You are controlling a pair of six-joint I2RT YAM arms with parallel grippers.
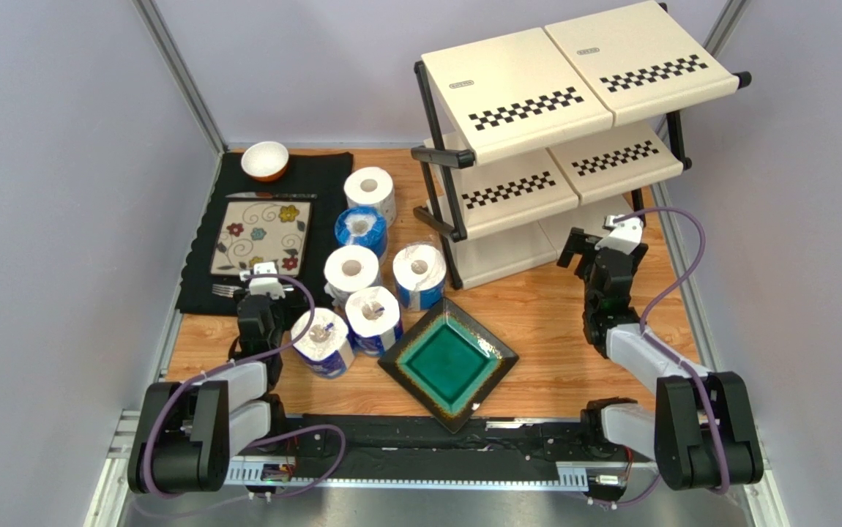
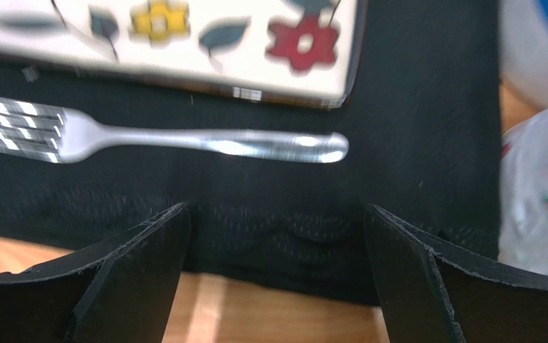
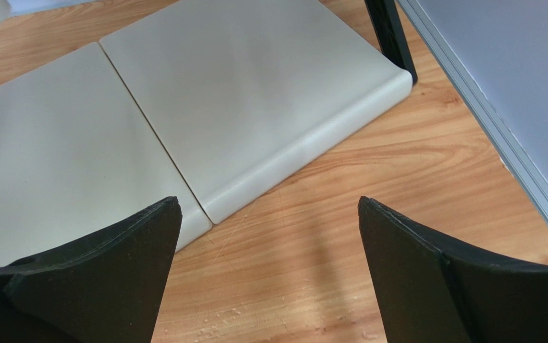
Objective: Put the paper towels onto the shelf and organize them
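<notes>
Several paper towels stand in a cluster on the wooden table left of centre. Two are plain white (image 1: 351, 270) and four sit in blue wrappers (image 1: 361, 228). The nearest one (image 1: 322, 340) is just right of my left gripper (image 1: 258, 302). That gripper is open and empty, low over the placemat's near edge (image 2: 277, 214); a white roll (image 2: 542, 200) shows at its right. The shelf (image 1: 568, 132) stands at the back right, its tiers bare. My right gripper (image 1: 594, 255) is open and empty, just in front of the shelf's bottom panel (image 3: 184, 107), over bare wood (image 3: 270, 204).
A black placemat (image 1: 200, 275) at the left holds a floral plate (image 1: 264, 236), a fork (image 2: 205, 139), a knife (image 1: 271, 195) and a small white bowl (image 1: 265, 160). A green square plate (image 1: 450, 360) lies near the front centre. Grey walls close in both sides.
</notes>
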